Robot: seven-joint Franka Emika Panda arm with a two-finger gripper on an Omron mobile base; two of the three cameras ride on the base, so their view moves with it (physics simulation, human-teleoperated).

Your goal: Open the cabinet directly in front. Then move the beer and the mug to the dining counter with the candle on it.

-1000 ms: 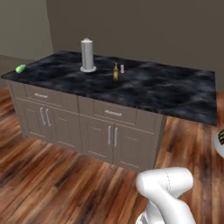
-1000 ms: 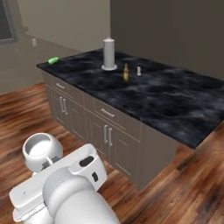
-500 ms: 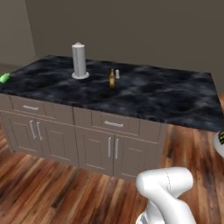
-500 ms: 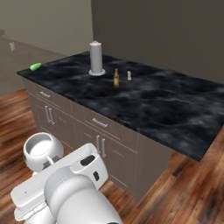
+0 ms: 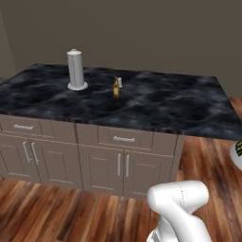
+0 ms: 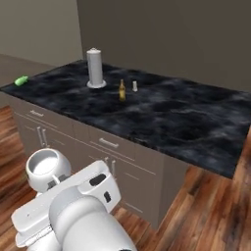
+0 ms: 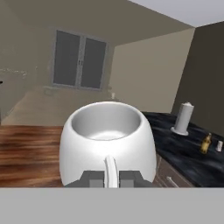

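Mug (image 7: 107, 142), pinched by its handle between closed fingers (image 7: 91, 178) and hanging at about counter height left of the arm, could swing or slip before reaching the bench (image 6: 162, 115), and may topple the beer (image 6: 122, 90) or candle (image 6: 135, 86) on landing.

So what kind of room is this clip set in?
A rendered home kitchen or dining area, most likely: a black marble dining counter over grey drawers and doors, wood plank floor, a beer standing on the top, and a window in the far wall.
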